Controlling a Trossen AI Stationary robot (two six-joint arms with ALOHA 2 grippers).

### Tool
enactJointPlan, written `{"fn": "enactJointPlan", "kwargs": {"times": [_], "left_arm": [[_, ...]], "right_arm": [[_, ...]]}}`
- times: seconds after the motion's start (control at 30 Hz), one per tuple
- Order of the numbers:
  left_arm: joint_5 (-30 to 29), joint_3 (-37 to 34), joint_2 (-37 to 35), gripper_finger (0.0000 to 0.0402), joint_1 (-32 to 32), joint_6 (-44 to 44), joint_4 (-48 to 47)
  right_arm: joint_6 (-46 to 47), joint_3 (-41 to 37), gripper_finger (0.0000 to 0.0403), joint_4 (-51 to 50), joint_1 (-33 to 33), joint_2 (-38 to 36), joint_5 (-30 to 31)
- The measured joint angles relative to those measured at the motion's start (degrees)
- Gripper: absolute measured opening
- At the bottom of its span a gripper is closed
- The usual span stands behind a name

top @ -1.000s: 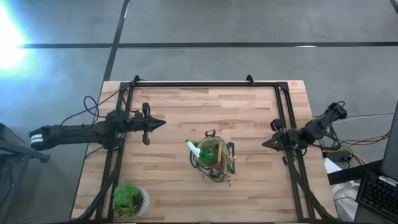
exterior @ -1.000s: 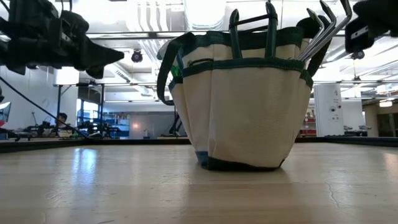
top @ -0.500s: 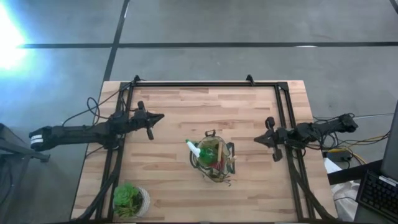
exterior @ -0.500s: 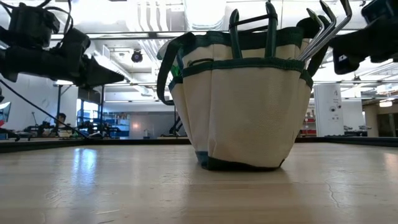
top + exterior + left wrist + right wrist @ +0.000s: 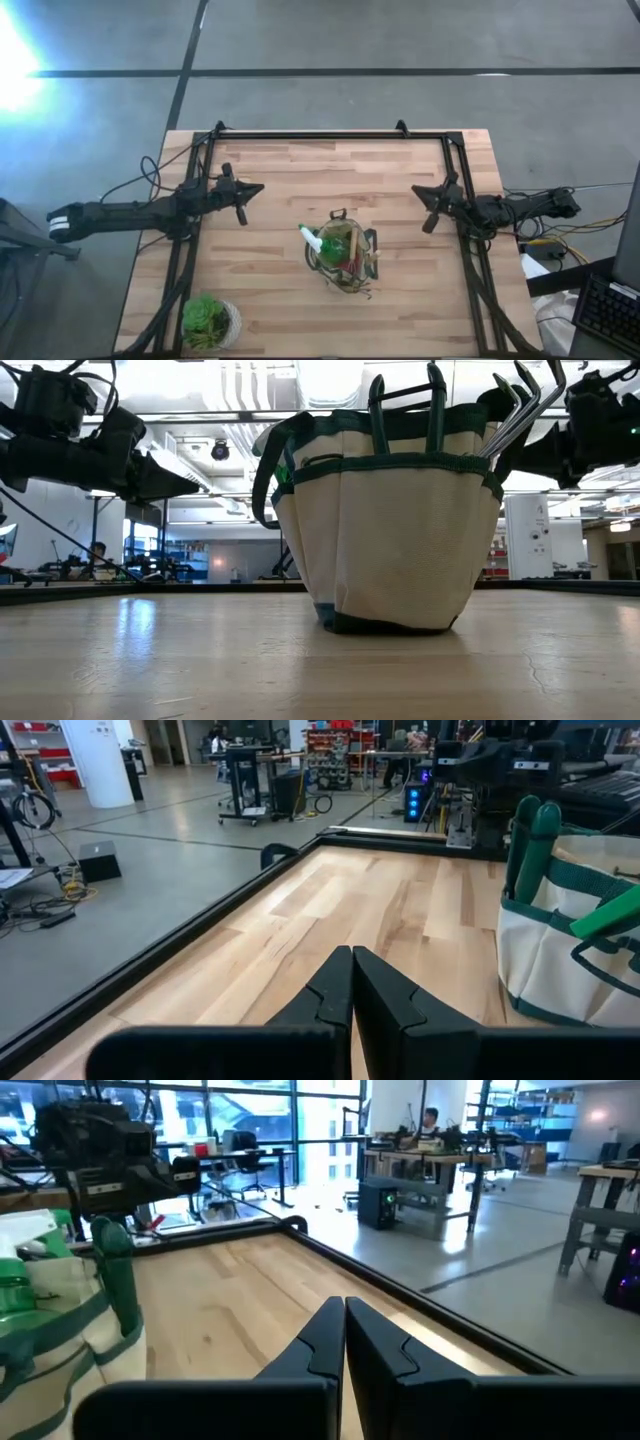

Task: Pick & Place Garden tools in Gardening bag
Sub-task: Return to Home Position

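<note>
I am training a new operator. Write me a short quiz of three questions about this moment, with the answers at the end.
1. True or false: the left end effector and the right end effector are both shut, hold nothing and are apart from the gardening bag.
2. Where on the table does the potted plant stand? A) in the middle B) at a corner on the left arm's side C) beside the right end effector
3. Fill in: the white nozzle sticking out of the bag belongs to the green ____.

Key: 1 true; 2 B; 3 spray bottle.
</note>
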Motion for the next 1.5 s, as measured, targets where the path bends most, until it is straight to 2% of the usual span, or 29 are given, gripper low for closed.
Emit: {"fn": "enactJointPlan", "kwargs": {"times": [0.7,1.07,1.5], "left_arm": [[0.04,0.00,0.00,0.0014,0.00,0.01,-0.03],[0.07,0.00,0.02,0.0016,-0.01,0.00,-0.06],[0.06,0.00,0.02,0.0014,-0.02,0.01,-0.06]], "right_arm": [[-0.16,0.04,0.0008,-0.02,0.04,0.00,0.66],[-0.02,0.07,0.0008,-0.03,0.04,3.88,0.68],[-0.08,0.07,0.0009,-0.03,0.04,4.14,0.68]]}}
